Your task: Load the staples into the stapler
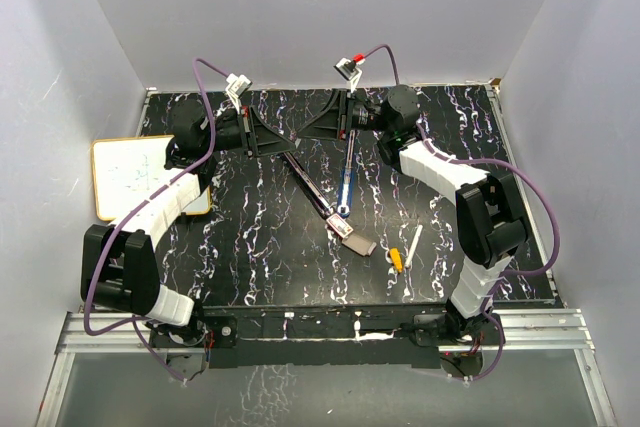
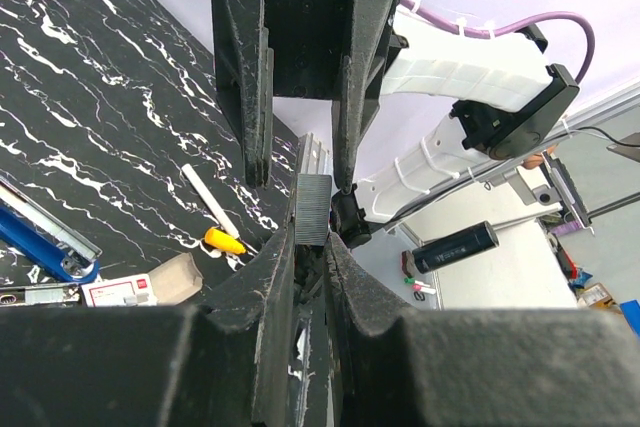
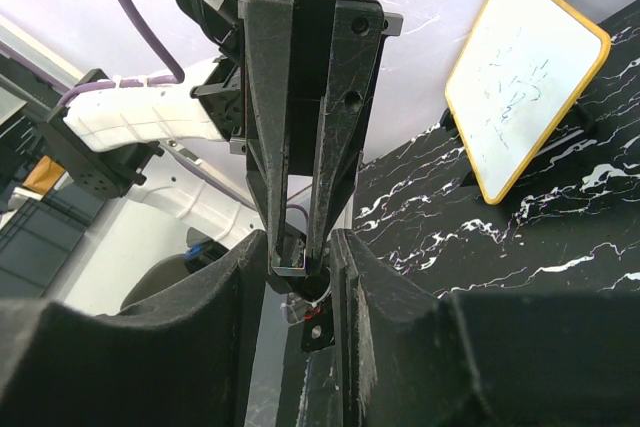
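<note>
left gripper (image 2: 311, 252): pressed together on the near end of a grey ribbed strip (image 2: 313, 209), which I read as a stick of staples
right gripper (image 3: 298, 239): faces the left one tip to tip. Its jaws are spread either side of the strip's far end, with a gap showing on one side, so I judge it has no clamp on it yet
staple box (image 1: 352, 235): lies flat on the table, well toward the near edge from both grippers. The tan tray is slid out and no jaw touches it
blue stapler (image 1: 345, 179): lies on the table with the silver rail exposed. Its far end is under the right gripper and its near end just beside the box
black bar (image 1: 310, 187): angles in to meet the blue stapler's near end. Can't tell if it's a second stapler or a swung-open arm
step, my read: strip is lifted between the two arms, handover or regrip, not yet at the rail
key relation: the strip's long axis runs left-right, gripper to gripper. The rail runs far-to-near, roughly crosswise, below the jaws and toward the near edge
nearer arm: right, since the rail starts almost beneath it
next move needs: turn the strip in line with the rail, then lower it
risk: thin strip, could snap or slip during the swap
</note>
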Available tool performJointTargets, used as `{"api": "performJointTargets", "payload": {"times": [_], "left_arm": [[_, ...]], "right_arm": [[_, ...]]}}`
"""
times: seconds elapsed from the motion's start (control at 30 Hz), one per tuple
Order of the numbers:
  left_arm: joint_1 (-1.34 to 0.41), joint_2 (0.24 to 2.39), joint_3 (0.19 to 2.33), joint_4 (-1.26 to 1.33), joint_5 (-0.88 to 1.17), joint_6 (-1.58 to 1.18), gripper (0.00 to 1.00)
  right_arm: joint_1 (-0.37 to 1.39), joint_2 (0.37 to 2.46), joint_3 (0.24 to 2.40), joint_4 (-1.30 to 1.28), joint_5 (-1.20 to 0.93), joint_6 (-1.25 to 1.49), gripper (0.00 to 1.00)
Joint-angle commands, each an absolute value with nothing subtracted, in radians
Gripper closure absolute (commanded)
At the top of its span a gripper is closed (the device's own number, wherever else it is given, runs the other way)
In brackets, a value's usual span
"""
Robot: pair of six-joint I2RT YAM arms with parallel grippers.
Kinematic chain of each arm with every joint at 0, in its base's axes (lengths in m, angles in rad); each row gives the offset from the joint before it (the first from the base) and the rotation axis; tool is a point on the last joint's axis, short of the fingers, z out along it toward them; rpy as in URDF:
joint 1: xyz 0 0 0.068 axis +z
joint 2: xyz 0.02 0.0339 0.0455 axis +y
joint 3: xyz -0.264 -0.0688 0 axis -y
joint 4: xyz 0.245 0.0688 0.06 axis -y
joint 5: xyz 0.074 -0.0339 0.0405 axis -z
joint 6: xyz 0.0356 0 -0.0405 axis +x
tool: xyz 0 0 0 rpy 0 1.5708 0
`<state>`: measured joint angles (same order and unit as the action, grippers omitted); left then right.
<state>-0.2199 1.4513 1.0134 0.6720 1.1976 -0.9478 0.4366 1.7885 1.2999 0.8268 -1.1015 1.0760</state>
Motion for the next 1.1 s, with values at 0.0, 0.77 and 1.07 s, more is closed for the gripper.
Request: {"api": "performJointTargets", "payload": {"times": [0.0,0.77,1.07], "left_arm": [[-0.224,1.437,1.019,0.675,1.216,-0.926,0.97],[-0.224,1.437,1.034,0.647,1.204,-0.908,0.99],[-0.222,1.440,1.039,0.624,1.198,-0.890,0.99]], "right_arm": [[0.434,1.771,1.328,0.850,-1.092,1.067,0.67],[0.435,1.753,1.307,0.816,-1.101,1.034,0.63],[0.435,1.752,1.294,0.810,-1.102,1.025,0.65]]}}
